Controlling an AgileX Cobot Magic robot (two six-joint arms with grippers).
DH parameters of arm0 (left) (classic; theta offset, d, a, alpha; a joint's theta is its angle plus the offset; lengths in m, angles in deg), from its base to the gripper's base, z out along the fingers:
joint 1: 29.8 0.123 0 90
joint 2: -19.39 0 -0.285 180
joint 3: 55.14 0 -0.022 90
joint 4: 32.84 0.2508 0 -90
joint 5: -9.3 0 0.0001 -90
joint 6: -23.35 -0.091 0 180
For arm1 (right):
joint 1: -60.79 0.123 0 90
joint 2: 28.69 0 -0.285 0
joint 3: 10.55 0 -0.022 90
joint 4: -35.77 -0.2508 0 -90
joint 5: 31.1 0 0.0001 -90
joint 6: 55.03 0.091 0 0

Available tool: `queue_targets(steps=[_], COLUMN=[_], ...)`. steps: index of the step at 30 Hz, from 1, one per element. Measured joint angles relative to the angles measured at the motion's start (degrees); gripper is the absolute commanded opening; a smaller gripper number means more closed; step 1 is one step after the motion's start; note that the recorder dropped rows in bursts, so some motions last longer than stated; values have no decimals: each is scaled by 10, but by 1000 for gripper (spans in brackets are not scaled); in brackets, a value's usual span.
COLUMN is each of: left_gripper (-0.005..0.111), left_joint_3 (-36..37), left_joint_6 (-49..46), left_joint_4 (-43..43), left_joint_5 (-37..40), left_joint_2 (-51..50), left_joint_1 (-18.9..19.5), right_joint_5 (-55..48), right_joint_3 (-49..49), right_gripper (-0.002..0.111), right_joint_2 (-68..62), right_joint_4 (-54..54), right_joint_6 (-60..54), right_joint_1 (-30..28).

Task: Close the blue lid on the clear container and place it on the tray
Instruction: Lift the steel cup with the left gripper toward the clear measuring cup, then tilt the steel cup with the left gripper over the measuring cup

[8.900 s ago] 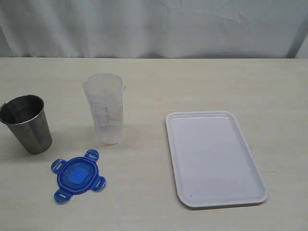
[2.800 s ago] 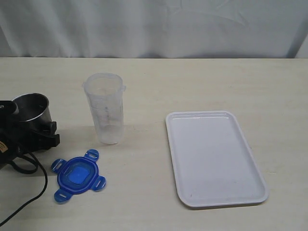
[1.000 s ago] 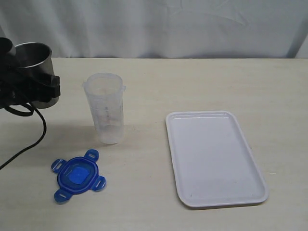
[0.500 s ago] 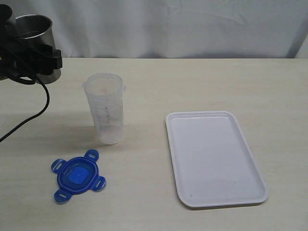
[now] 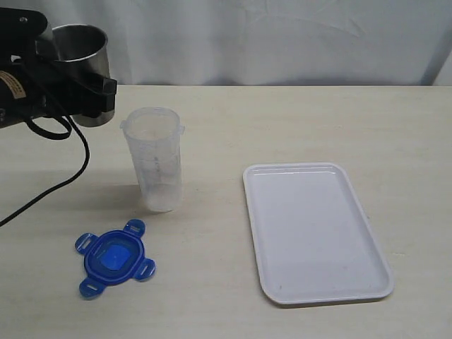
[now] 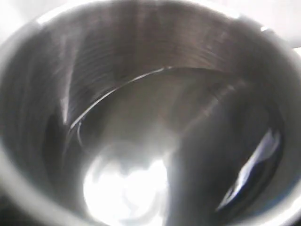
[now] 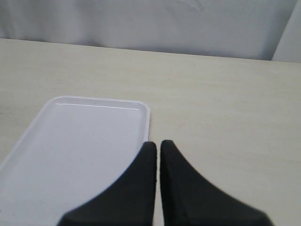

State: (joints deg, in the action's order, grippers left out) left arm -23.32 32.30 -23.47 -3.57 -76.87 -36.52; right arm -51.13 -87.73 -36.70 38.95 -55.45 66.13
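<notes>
A pale beige worktop (image 5: 282,120) with a faint wood grain carries everything, and a white cloth backdrop (image 5: 268,39) hangs in folds along its far edge.

The clear container (image 5: 154,159) stands upright left of centre in the exterior view, its long axis vertical and its open mouth up, with faint measuring marks on its wall. The blue lid (image 5: 113,258) lies flat on the worktop nearer the camera and a little to the left of the container, apart from it. Its lighter blue centre faces up and its four flaps are splayed outward. The tray (image 5: 319,296) lies flat to the right, well apart from both. Its long axis runs from the far side toward the near edge, with the near end angled slightly rightward.

The left arm's fingers (image 5: 106,88) clamp a steel cup (image 5: 79,49) at the upper left of the exterior view. The cup is held up off the worktop, mouth up, just beside the container's rim. The left wrist view looks straight into its shiny inside.

The right arm's fingers (image 7: 141,188) are pressed together with nothing between them, out of the exterior view and away from the tray.
</notes>
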Motion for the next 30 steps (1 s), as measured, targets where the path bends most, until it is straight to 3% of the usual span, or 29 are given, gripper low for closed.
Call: queue_targets(steps=[7, 14, 30], left_gripper=[0, 0, 0], left_joint_3=[0, 0, 0], left_joint_6=[0, 0, -1], left_joint_4=[34, 39, 137], left_joint_5=[-2, -12, -29], left_joint_2=[0, 0, 0], left_joint_1=[-22, -22, -22], right_joint_5=[0, 0, 0], right_joint_3=[0, 0, 0], right_gripper=[4, 4, 4], right_joint_2=[0, 0, 0], right_joint_4=[0, 0, 0], right_joint_6=[0, 0, 0], right_joint_1=[0, 0, 0])
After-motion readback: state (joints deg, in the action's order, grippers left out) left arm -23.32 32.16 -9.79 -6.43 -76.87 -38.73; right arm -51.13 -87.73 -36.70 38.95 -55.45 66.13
